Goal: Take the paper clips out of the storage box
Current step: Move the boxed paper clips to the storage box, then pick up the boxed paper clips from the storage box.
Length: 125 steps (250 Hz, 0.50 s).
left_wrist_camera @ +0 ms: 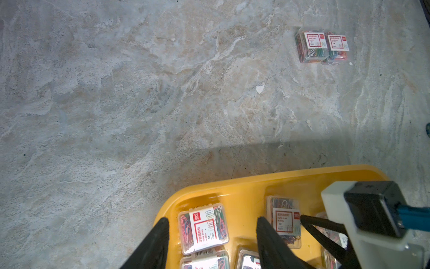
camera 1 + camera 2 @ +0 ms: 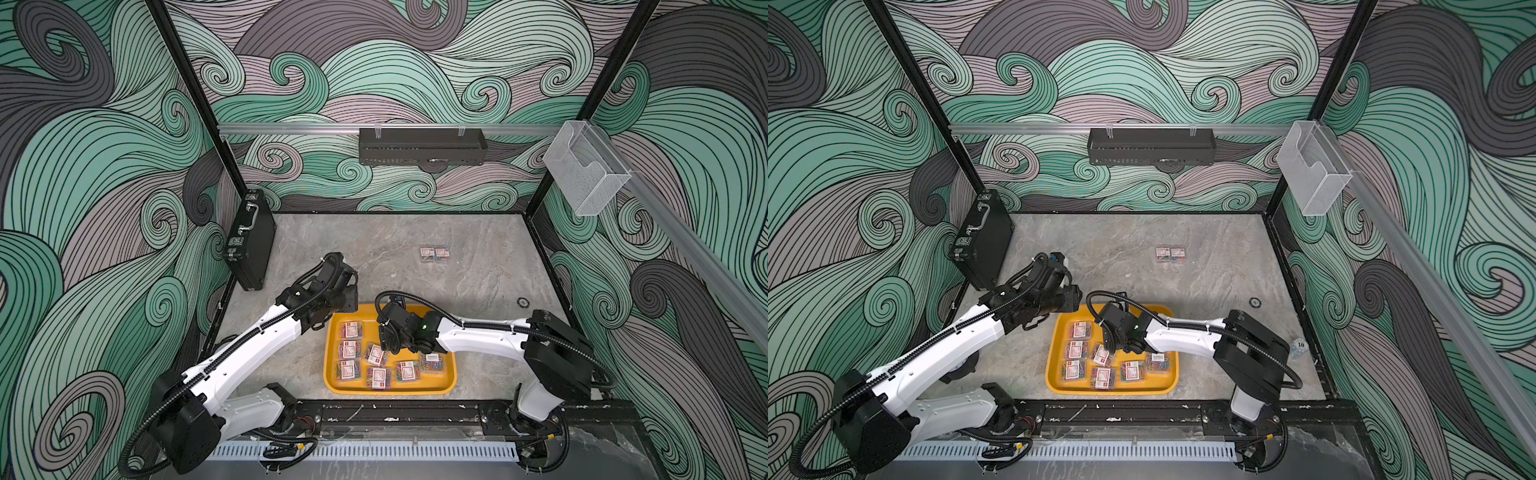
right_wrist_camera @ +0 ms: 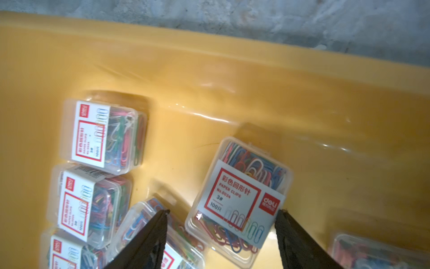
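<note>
- the storage box (image 2: 395, 390) sits nearest the arms' bases, with several boxes of paper clips (image 2: 378, 377) lying in it.
- the right gripper (image 3: 223, 212) is down inside it, jaws open astride one askew box (image 3: 239, 198), not visibly pinching it. this looks like the grasp step: next it should close squarely, then lift clear of the rim.
- the left gripper (image 1: 213, 219) hovers over the tray's far corner, jaws apart and empty.
- farther out, two boxes (image 2: 434, 253) lie side by side on the table (image 2: 374, 249).

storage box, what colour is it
Yellow-orange, plain with no pattern. The storage box shows best in the right wrist view.
</note>
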### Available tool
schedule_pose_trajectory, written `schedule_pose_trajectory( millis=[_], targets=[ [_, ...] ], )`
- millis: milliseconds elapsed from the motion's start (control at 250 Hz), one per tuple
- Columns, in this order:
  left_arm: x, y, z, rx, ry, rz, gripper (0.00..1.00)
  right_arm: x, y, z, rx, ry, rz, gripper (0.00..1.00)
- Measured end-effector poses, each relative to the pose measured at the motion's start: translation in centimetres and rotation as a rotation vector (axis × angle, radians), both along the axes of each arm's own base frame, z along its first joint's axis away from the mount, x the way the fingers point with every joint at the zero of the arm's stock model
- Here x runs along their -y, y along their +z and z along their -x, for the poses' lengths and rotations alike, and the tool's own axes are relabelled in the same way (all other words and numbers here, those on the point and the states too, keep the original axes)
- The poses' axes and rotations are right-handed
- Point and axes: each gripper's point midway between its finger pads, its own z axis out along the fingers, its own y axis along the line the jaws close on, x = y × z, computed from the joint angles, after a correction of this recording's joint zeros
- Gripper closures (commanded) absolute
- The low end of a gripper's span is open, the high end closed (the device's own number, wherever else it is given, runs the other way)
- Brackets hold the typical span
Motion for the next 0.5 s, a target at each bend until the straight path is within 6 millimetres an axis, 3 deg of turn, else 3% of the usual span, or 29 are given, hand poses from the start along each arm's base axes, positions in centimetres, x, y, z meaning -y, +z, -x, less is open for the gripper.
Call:
schedule_pose_trajectory(
  millis=[216, 499],
  targets=[
    [-0.2, 0.2, 0.0, 0.006, 0.004, -0.003, 0.41, -1.6, -0.1, -0.1, -0.016, 0.076, 0.012, 0.3],
    [-0.4, 0.5, 0.1, 0.017, 0.008, -0.009, 0.41, -0.7, -1.3, -0.2, -0.029, 0.127, 0.145, 0.33]
  ],
)
